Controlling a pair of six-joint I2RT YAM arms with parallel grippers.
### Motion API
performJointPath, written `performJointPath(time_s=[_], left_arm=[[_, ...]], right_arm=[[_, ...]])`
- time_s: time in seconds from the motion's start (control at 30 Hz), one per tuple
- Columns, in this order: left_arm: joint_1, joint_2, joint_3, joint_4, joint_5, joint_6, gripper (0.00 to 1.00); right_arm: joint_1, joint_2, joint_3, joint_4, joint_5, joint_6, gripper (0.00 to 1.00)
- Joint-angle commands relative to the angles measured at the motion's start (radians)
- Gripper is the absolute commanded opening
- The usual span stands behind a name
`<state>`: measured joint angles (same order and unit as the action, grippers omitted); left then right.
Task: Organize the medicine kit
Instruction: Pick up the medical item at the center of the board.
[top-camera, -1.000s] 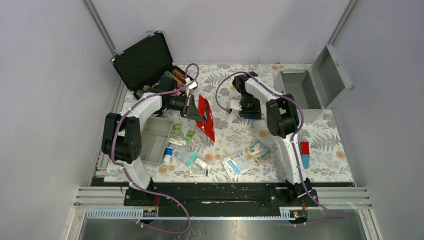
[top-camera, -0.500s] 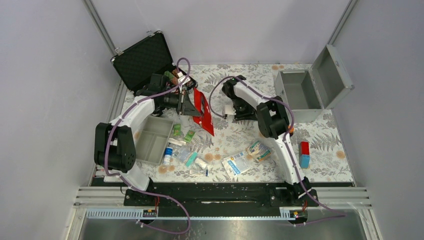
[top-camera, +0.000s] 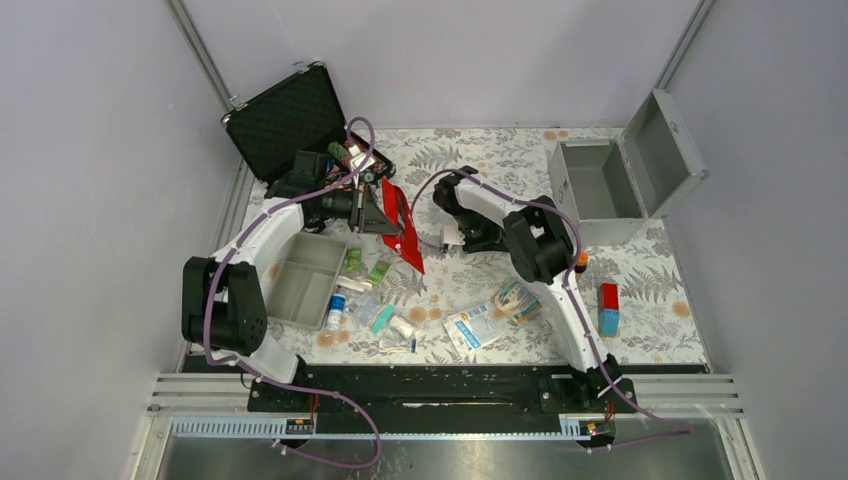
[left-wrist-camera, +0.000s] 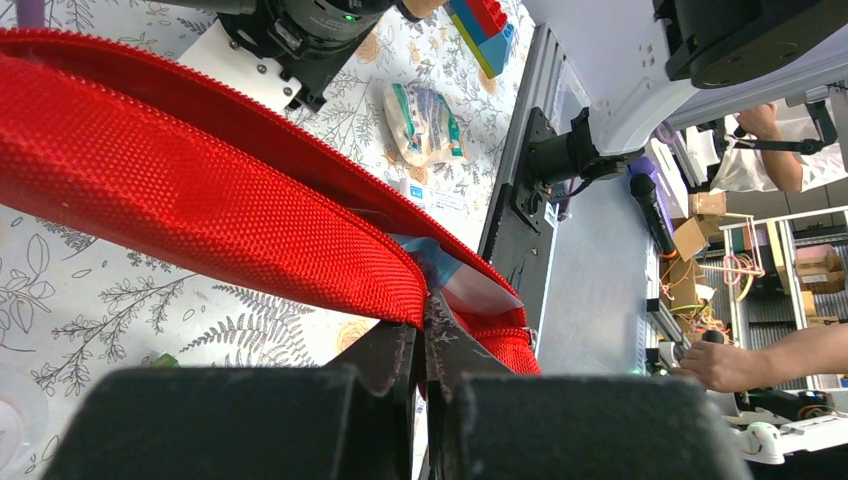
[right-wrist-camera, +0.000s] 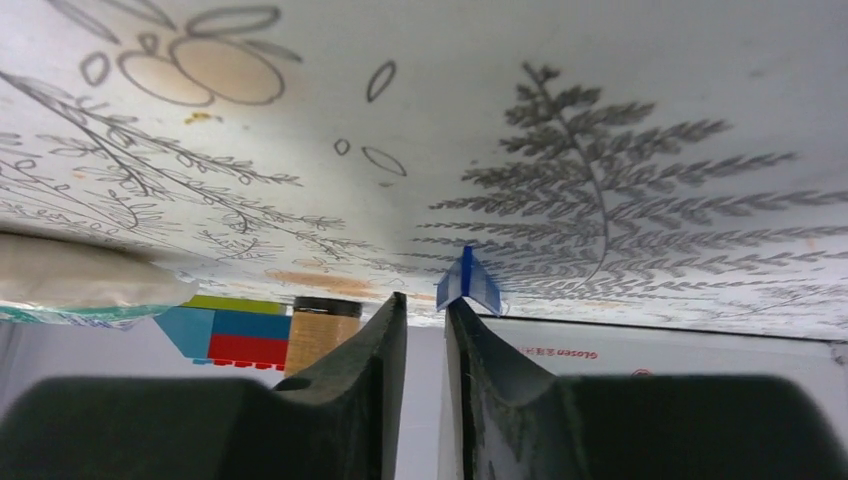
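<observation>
The medicine kit (top-camera: 612, 230), a silver-grey metal box, stands open at the back right with its lid (top-camera: 665, 150) raised. My left gripper (top-camera: 385, 208) is shut on the edge of the red first-aid pouch (top-camera: 405, 238) and holds it up near the black case. In the left wrist view the fingertips (left-wrist-camera: 425, 310) pinch the pouch's red fabric (left-wrist-camera: 200, 190), and a blue-white packet (left-wrist-camera: 450, 280) peeks from its opening. My right gripper (top-camera: 458, 232) is just right of the pouch, closing on a small blue item at the table. In the right wrist view (right-wrist-camera: 425, 300) the blue item is at the fingertips.
A black foam-lined case (top-camera: 290, 120) stands open at the back left. A grey tray (top-camera: 305, 280) lies front left with several small packets (top-camera: 375, 305) beside it. A gauze roll (top-camera: 517, 298), a flat packet (top-camera: 470, 325) and red-blue bricks (top-camera: 609, 308) lie front right.
My left gripper has lifted the red pouch a little higher. My right gripper has moved slightly toward the front, closing on the small blue item.
</observation>
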<state>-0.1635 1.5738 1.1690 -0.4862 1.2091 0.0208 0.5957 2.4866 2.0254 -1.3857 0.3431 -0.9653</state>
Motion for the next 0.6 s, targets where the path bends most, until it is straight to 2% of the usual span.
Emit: performJointPath(time_s=[0.0,0.17,0.3,0.4,0.57], left_arm=[[0.007,-0.059,-0.016,0.07,0.03,-0.016,0.0],[0.007,-0.096,-0.046,0.158,-0.01,-0.105,0.0],[0.007,-0.09,-0.039,0.169,-0.033,-0.116,0.0],[0.005,-0.071,-0.021,0.169,-0.045,-0.119,0.0],[0.004,-0.048,-0.008,0.169,-0.063,-0.121,0.0]], right_arm=[[0.004,-0.057,-0.097,0.087,-0.042,0.056,0.24],[0.003,-0.174,-0.258,0.228,-0.062,0.11,0.08],[0.001,-0.332,-0.314,0.281,-0.161,0.177,0.0],[0.001,-0.437,-0.294,0.281,-0.25,0.233,0.0],[0.001,-0.52,-0.313,0.325,-0.34,0.287,0.0]])
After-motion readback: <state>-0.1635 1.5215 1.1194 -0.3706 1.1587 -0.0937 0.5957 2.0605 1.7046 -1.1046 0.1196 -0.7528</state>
